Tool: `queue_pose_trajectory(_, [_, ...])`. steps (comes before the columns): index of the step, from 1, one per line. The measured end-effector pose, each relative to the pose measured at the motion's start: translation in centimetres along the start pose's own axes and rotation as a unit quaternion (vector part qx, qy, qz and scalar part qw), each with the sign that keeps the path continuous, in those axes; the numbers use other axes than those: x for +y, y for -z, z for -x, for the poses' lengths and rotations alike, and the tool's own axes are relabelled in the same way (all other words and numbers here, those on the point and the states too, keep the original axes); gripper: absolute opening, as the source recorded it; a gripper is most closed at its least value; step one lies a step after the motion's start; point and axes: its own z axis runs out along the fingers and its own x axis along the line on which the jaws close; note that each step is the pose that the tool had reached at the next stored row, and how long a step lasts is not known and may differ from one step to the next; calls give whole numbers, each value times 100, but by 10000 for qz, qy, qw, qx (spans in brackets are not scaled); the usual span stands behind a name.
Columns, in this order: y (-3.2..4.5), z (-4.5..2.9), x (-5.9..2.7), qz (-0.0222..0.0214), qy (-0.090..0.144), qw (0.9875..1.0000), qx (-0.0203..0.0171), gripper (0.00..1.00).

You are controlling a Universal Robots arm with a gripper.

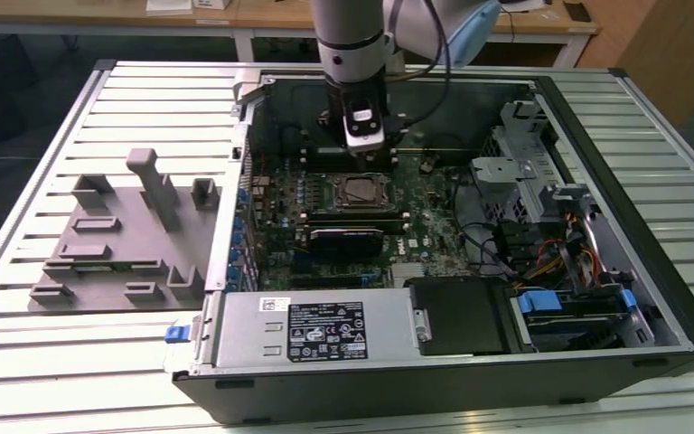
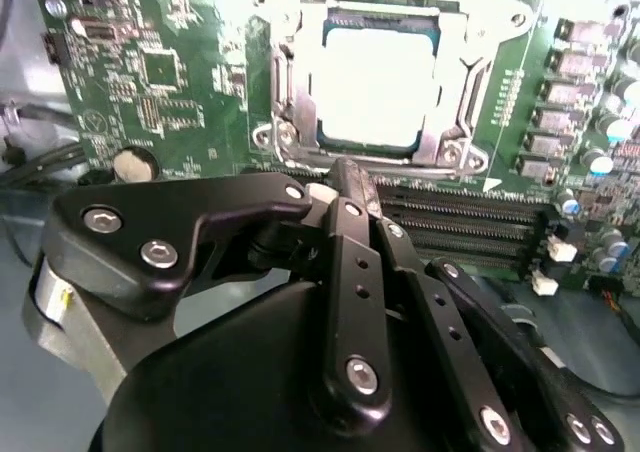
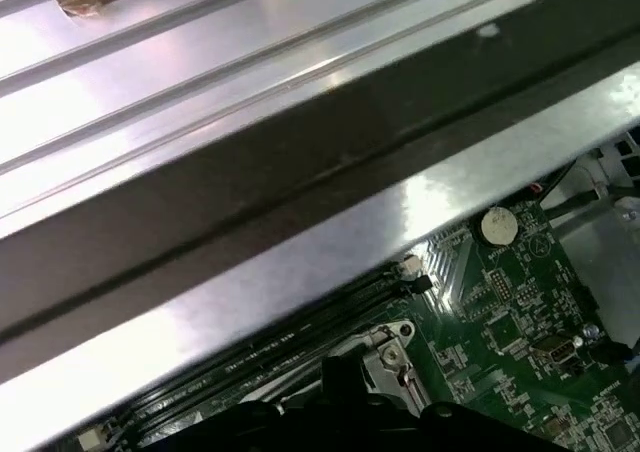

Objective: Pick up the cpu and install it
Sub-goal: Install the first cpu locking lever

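While the cpu [image 2: 375, 82] sits in its socket, the gripper [image 2: 345, 177] hangs narrowed, empty, above the ribbed metal table [image 1: 142, 108].

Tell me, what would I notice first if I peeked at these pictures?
Probably the big open computer case on the ribbed metal table, with its green board showing. The robot's pincer hangs inside it, close to the shiny silver cpu, which already lies in its socket frame in the second wrist view.
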Motion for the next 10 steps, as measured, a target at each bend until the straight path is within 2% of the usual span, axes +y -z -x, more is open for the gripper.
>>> queue_pose_trajectory(4, [-4,43,-22,-63,10,10000,-15,11])
queue_pose_trajectory(10, [-9,88,-83,-153,20,9999,-1,11])
